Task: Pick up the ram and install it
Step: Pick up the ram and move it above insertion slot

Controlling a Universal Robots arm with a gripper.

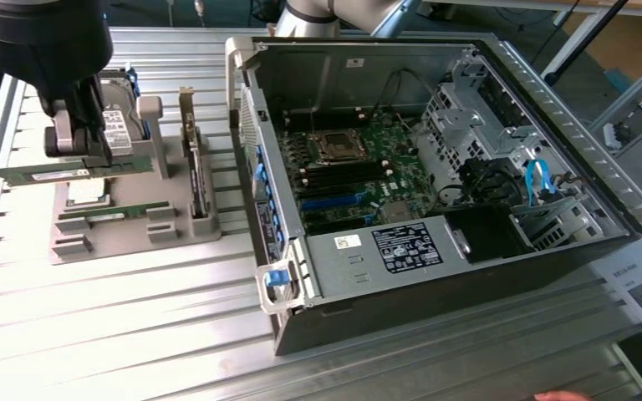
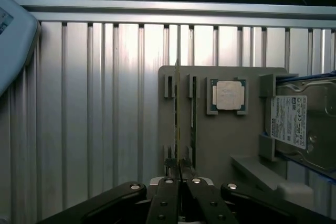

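Exterior view, gripper (image 1: 84, 160): at the exterior view's left I see it pinched almost fully closed on the ram (image 1: 33, 175), above the grey holder tray (image 1: 131, 238).
Ram: a thin green stick held level, raised above the tray, sticking out on both sides of the fingers.
Tray contents: a second green stick (image 1: 96, 215) sits low in the tray. A hard drive (image 1: 120, 109) lies flat behind the gripper. An expansion card (image 1: 194, 180) stands upright at the tray's side nearest the case.
Computer case (image 1: 444, 276): lying open, just beside the tray toward the exterior view's right.
Inside the case: I see the motherboard (image 1: 394, 138), its processor socket (image 1: 338, 148) and its memory slots (image 1: 327, 178).
Table (image 1: 131, 334): ribbed aluminium under everything.
Wrist view, grip: the ram (image 2: 177, 114) shows edge-on, clamped between the gripper (image 2: 180, 167) fingertips.
Wrist view, neighbours: the second stick (image 2: 193, 114) is just beside it in its slots. Beyond that are a square silver processor (image 2: 228, 95) and the hard drive (image 2: 294, 121).
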